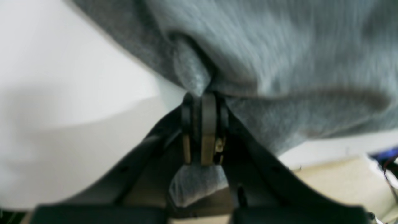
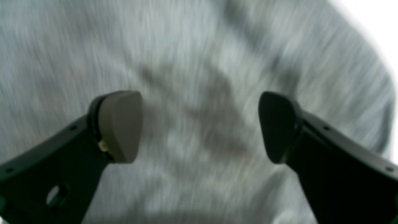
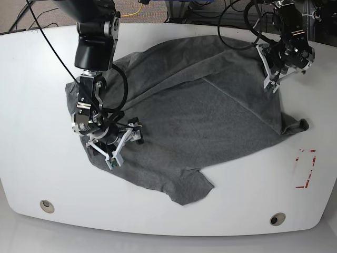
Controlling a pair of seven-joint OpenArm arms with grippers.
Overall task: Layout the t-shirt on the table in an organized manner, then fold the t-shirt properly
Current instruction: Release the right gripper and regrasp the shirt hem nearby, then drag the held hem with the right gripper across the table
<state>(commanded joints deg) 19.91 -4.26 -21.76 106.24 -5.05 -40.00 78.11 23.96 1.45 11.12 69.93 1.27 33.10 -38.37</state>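
Observation:
The dark heather-grey t-shirt (image 3: 200, 110) lies spread and wrinkled across the middle of the white table (image 3: 42, 79). At the shirt's far right edge, my left gripper (image 3: 268, 81) is shut on a fold of the cloth. The left wrist view shows that gripper (image 1: 203, 99) pinching the t-shirt (image 1: 279, 46), with a tuft of cloth bunched behind the jaws. Over the shirt's left part, my right gripper (image 3: 125, 147) is open. In the right wrist view the right gripper (image 2: 200, 124) has its fingers (image 2: 121, 124) wide apart above the blurred t-shirt (image 2: 199, 46), holding nothing.
A red tape rectangle (image 3: 305, 168) marks the table near its right edge. Two round grommet holes (image 3: 46, 205) (image 3: 277, 219) sit near the front edge. Cables hang behind the table's far side. Beige floor (image 1: 335, 180) shows past the table edge.

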